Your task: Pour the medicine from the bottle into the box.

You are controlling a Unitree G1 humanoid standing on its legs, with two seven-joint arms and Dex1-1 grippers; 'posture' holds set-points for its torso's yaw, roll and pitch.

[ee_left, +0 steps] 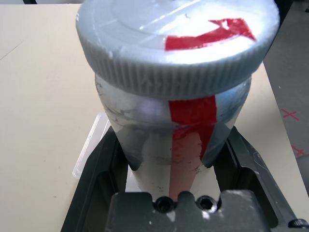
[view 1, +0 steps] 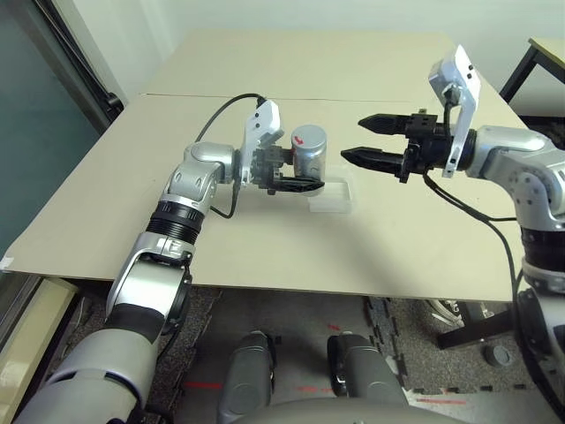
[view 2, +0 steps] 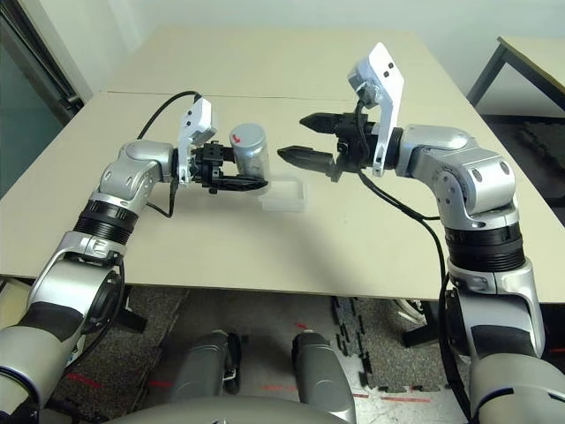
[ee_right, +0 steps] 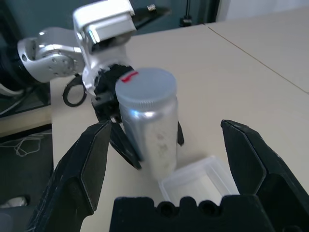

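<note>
My left gripper (view 1: 303,173) is shut on the bottle (view 1: 309,150), a silver-grey cylinder with a red stripe (ee_left: 190,125). The bottle is held roughly upright, just above the table, and a ribbed grey cap (ee_left: 178,43) marked in red sits on top of it. The box (view 1: 334,196), shallow and of clear plastic, lies on the table just right of and below the bottle. My right gripper (view 1: 353,139) is open at the bottle's height, a short way to its right, fingers pointing at it without touching. The medicine is hidden.
The beige table (view 1: 265,247) runs wide to the left and front of the box, with a seam (view 1: 194,95) across it behind the arms. A second table (view 1: 547,53) stands at the far right. A black cable (view 1: 225,110) loops over my left wrist.
</note>
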